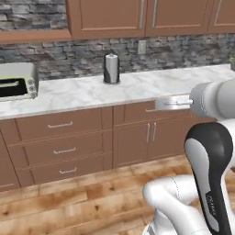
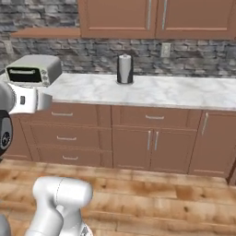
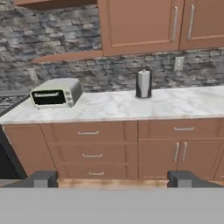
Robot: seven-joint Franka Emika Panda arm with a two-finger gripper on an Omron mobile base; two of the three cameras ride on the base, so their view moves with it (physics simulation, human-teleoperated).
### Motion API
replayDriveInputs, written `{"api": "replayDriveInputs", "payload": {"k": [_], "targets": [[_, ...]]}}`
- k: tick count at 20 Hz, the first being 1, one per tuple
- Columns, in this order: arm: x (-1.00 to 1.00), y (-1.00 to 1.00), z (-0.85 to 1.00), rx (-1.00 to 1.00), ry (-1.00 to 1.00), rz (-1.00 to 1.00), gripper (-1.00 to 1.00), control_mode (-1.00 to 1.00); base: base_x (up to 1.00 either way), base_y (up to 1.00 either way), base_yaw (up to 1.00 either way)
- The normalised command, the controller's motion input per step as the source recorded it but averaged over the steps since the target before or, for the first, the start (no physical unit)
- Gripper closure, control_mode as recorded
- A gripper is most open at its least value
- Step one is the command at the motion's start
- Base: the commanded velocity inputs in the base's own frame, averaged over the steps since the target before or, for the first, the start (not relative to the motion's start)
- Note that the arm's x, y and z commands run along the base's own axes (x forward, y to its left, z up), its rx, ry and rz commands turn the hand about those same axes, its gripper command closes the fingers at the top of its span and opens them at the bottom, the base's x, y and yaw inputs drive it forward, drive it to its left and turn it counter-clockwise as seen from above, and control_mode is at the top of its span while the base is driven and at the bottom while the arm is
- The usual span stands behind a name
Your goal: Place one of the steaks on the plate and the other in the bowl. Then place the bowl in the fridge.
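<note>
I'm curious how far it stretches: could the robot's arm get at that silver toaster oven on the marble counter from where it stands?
Probably not yet: the silver toaster oven sits well back on the marble counter, across open wooden floor. Nothing blocks the way; the open jaws are simply far off.

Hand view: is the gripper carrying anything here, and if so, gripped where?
Nothing is held. The gripper stands open, its two fingertips wide apart with only the counter and cabinets far ahead between them.
</note>
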Motion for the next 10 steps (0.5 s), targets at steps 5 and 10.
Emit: {"api": "replayDriveInputs", "payload": {"k": [5,10], "targets": [[0.00,0.00,0.00,0.00,0.00,0.00,-1.00,1.00,0.94,1.00,-0.01],[0.00,0.00,0.00,0.00,0.00,0.00,-1.00,1.00,0.71,1.00,0.00]]}}
